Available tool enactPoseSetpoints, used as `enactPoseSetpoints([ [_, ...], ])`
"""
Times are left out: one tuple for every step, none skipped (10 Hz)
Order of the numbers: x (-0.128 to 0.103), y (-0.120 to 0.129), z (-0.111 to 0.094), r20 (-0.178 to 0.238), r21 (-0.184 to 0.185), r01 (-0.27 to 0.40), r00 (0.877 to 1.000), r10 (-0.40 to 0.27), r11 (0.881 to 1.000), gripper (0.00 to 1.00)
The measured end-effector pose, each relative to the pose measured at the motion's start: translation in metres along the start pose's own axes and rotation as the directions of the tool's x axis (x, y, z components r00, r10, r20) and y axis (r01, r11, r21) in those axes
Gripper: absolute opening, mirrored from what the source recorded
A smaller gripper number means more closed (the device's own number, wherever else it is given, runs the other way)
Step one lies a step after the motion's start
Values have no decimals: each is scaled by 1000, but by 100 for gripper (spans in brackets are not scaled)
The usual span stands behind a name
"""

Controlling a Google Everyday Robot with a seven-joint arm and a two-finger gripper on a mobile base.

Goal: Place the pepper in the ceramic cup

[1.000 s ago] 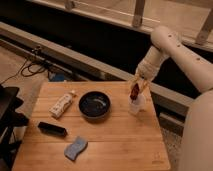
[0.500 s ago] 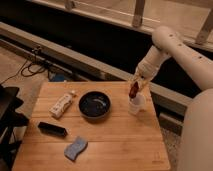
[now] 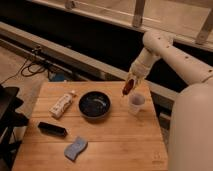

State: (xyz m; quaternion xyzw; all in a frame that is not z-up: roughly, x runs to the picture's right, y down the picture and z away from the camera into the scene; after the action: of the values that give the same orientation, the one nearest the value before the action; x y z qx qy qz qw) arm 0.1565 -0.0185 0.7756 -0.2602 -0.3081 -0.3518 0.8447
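Camera view shows the pincer (image 3: 130, 86) clamped on the pepper (image 3: 127, 87), hanging at about eleven o'clock just above the ceramic cup (image 3: 136, 103) on the worktop (image 3: 115, 137). Delivery looks underway; next it likely needs a small shift over the rim, then release.

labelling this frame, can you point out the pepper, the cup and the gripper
pepper (image 3: 127, 87), camera view, middle of the red body hanging above the cup
cup (image 3: 136, 104), camera view, front wall below the rim
gripper (image 3: 130, 80), camera view, at its fingertips, around the pepper's top
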Motion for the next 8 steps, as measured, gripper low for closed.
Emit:
enactPoseSetpoints([
  [10, 9, 0, -28, 0, -58, 998, 58, 998, 2],
  [16, 18, -1, -49, -2, -105, 993, 105, 994, 2],
  [21, 28, 1, -67, -7, -152, 986, 151, 988, 2],
  [24, 35, 5, -70, -10, -203, 977, 201, 979, 2],
  [26, 43, 10, -65, -23, -232, 971, 231, 972, 2],
  [24, 47, 14, -59, -38, -237, 970, 235, 971, 2],
  [21, 49, 18, -54, -57, -239, 970, 236, 969, 2],
  [18, 50, 23, -47, -72, -241, 970, 238, 968, 2],
])
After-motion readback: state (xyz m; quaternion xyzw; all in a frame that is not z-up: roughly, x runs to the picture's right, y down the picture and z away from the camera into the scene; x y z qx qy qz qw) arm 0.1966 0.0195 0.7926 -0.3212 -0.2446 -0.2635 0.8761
